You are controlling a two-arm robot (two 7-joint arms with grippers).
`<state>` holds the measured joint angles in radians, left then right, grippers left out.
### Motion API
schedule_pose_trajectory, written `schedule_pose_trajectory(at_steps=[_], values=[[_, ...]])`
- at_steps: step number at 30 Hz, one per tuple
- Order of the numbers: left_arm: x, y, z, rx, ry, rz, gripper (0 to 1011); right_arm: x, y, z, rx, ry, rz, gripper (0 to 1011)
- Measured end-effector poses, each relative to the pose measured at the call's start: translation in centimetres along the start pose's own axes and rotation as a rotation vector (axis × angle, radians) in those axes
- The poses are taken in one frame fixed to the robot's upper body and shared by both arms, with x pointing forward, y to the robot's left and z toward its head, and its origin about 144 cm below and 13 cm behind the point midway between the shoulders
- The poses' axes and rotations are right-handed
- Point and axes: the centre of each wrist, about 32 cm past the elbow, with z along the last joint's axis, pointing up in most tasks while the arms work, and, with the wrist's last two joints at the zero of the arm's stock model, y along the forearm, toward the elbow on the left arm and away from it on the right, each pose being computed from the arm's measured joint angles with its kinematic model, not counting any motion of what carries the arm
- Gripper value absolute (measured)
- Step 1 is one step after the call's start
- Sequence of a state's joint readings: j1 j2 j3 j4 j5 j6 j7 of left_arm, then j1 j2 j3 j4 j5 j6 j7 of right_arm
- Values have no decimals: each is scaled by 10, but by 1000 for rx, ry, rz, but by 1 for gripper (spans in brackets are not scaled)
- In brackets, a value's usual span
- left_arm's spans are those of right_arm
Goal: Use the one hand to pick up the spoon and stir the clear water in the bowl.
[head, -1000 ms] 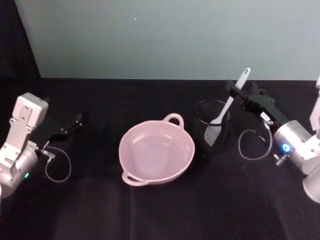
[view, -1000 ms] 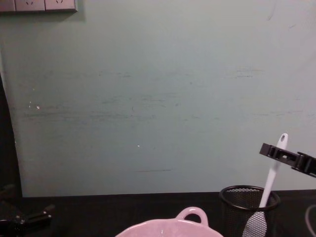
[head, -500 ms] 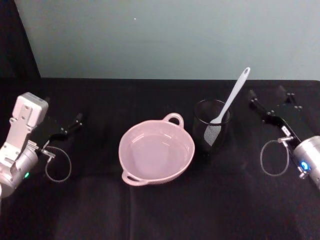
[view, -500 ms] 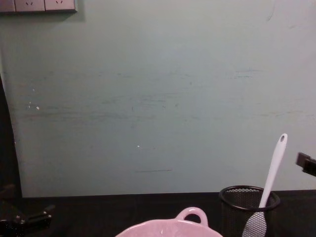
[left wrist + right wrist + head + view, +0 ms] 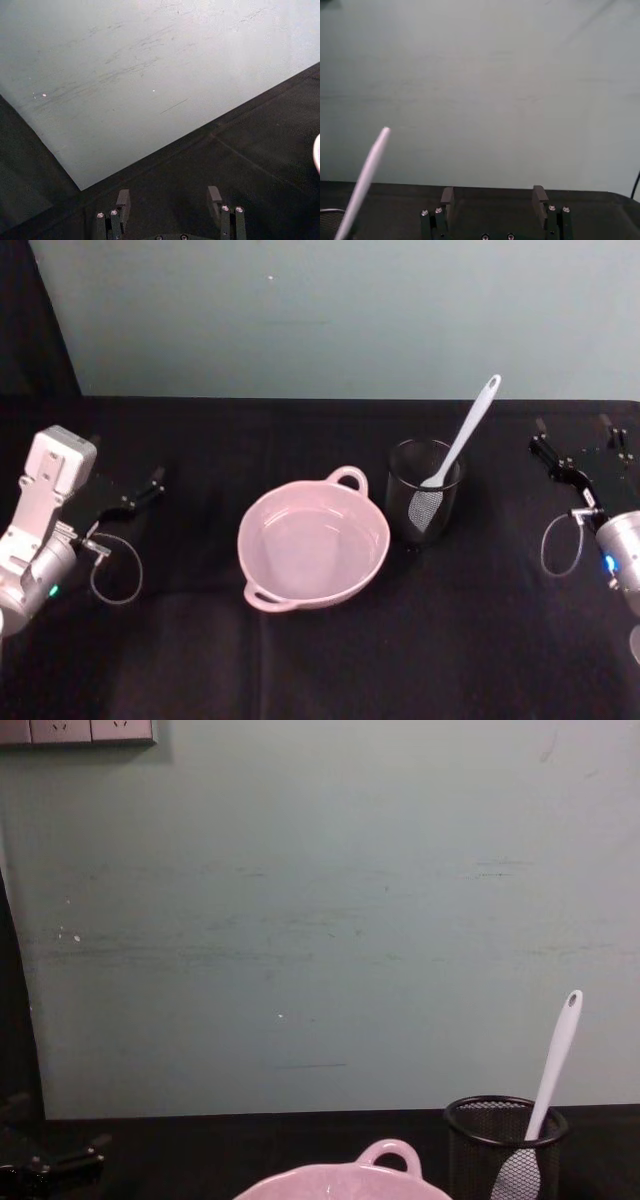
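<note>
Our right gripper (image 5: 578,442) has backed away to the table's right edge, jaws apart and empty, well clear of the spoon (image 5: 458,448), which leans in the mesh cup (image 5: 424,492) beside the bowl (image 5: 313,545). Left gripper (image 5: 150,480) sits parked, open.

Right hand (image 5: 580,445) at far right, fingers spread, holding nothing. Left hand (image 5: 140,490) parked at far left, fingers apart.

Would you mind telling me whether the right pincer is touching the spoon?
Apart. In the head view, bare black table lies between the open right pincer and the spoon standing in the mesh cup.
</note>
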<state>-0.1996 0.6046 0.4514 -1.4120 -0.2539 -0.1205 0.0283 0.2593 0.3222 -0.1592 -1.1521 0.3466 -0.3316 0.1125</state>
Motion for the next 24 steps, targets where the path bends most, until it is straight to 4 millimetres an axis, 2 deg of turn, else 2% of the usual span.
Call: schedule_pose_trajectory(at_steps=[24], values=[[0,0,0,0,0,0,1011,0,1,-2,-5,-1,-4,1002]])
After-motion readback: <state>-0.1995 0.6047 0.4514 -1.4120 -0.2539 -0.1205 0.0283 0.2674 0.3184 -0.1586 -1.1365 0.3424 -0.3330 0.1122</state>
